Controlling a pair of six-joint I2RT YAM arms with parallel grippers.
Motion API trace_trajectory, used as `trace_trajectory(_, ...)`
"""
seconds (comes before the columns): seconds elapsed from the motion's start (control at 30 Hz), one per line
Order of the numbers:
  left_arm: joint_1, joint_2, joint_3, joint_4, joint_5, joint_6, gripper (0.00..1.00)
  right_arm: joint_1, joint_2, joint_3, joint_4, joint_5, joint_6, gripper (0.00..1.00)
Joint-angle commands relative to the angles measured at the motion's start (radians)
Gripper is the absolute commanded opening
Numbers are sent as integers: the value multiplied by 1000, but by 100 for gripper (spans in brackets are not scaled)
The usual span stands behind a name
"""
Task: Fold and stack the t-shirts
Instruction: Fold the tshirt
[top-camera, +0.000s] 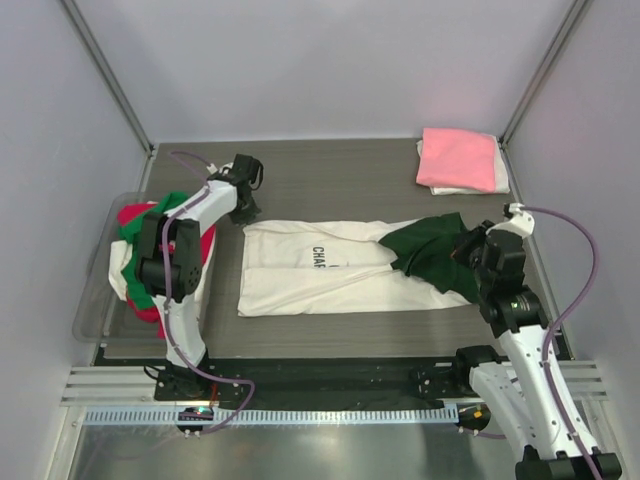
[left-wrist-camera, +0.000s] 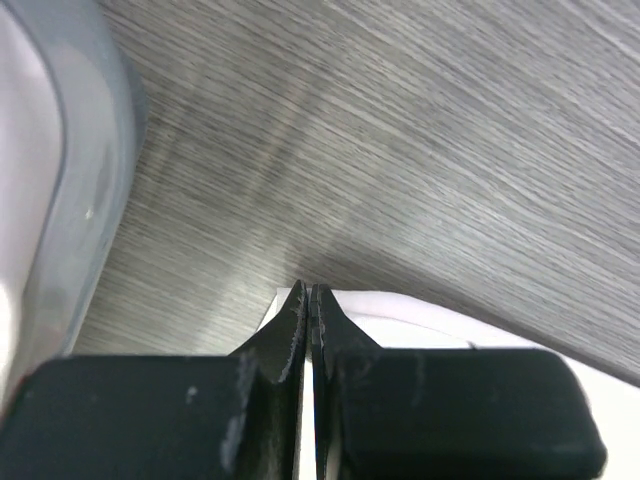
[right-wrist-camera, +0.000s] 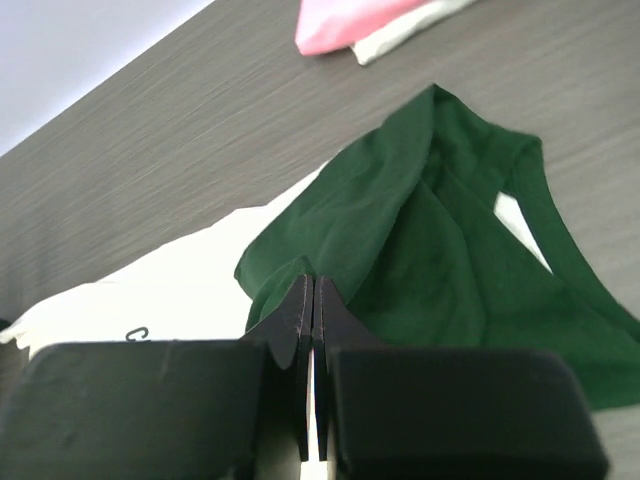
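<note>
Mid-table: shirt (top-camera: 320, 270) flat, green sleeve (right-wrist-camera: 440, 250) bunched at its right end; pink stack (top-camera: 458, 160) sits at the far right corner. Fold step in hand: left gripper (left-wrist-camera: 308, 290) looks shut and empty just above the white corner, right gripper (right-wrist-camera: 313, 282) shut and empty above sleeve cloth. Next likely needs both ends lifted together, evenly.

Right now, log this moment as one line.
left tool shut, empty, at cream-white t-shirt, far-left corner | right tool shut, empty, above its green end | pink t-shirt far right | tub left
</note>
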Motion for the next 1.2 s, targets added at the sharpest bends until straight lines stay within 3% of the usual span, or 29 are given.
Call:
trace_trajectory(0.0,-6,-79,-17,15,-8,7,0,-4,-87,-22,-70,93,89,1)
trace_trajectory(0.3,-38,-171,-81,24,-61,-13,0,-2,-260,-55,-229,239,208,1)
trace_trajectory(0.8,-58,-316,-306,73,-101,-90,0,-4,-287,-175,-397,379,573,2)
trace_trajectory(0.83,-57,-317,-314,73,-98,-94,0,-4,-279,-177,-413,382,602,8)
trace_trajectory(0.87,-58,-323,-332,75,-94,-100,0,-2,-262,-178,-421,383,618,33)
trace_trajectory(0.9,-58,-328,-342,73,-89,-102,2,-4,-255,-178,-429,386,635,49)
trace_trajectory(0.97,-58,-356,-369,72,-89,-111,21,-4,-232,-167,-432,383,666,75)
trace_trajectory(1.0,-58,-368,-380,70,-90,-113,36,-2,-227,-145,-430,397,667,79)
trace_trajectory(1.03,-60,-404,-392,64,-98,-116,42,-2,-216,-129,-429,414,661,82)
trace_trajectory(1.1,-69,-447,-402,40,-141,-122,52,-4,-192,-74,-427,443,615,87)
trace_trajectory(1.17,-87,-503,-392,20,-182,-119,54,-2,-170,-34,-415,463,545,87)
